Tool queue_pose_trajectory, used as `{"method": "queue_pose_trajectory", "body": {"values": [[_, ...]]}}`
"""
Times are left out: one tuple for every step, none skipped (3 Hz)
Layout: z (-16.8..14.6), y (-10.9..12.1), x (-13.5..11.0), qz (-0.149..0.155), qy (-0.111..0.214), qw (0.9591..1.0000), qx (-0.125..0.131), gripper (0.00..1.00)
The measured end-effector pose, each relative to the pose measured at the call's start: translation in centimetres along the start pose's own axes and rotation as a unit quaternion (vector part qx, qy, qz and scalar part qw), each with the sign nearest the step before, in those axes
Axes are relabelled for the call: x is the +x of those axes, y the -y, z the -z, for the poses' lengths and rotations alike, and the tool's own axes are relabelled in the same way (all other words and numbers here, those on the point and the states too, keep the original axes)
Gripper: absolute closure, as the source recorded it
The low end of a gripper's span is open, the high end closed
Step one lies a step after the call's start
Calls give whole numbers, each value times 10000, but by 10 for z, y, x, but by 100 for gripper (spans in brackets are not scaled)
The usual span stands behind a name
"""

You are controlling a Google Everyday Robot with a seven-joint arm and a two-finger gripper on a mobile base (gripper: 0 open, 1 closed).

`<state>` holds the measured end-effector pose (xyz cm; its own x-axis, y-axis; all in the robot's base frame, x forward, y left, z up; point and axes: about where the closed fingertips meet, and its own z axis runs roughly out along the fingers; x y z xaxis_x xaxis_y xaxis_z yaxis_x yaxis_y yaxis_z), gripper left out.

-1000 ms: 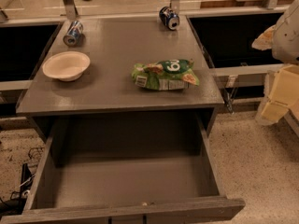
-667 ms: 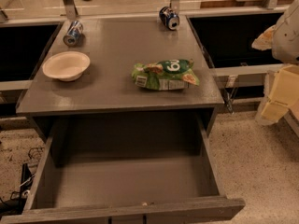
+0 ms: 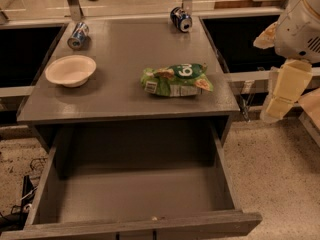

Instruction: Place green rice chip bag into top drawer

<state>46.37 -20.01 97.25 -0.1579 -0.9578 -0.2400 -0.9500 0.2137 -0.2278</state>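
1. The gripper hangs at the right edge of the view, off the table's right side and well apart from the bag. It is a cream-coloured part below the white arm. It is spread open.
2. The green rice chip bag lies flat on the grey table, right of centre and near the front edge. Nothing touches it.
3. The top drawer is pulled fully out below the table's front edge. Its grey floor is bare, and its front panel runs along the bottom of the view.
4. A white bowl stands upright on the left part of the table, well apart from the bag.
5. A blue soda can lies on its side near the back left corner.
6. A second blue can lies on its side at the back edge, right of centre.
7. Speckled floor shows to the right of the drawer.
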Motion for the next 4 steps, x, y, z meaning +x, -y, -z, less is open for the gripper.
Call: {"method": "queue_pose_trajectory", "body": {"values": [[-21,15,-17,161,87,9997,-184,0],[-21,17,-16,160,110,9996,-185,0],[-25,36,-17,168,296,9992,-218,0],[-34,60,-32,297,514,9978,-289,0]]}}
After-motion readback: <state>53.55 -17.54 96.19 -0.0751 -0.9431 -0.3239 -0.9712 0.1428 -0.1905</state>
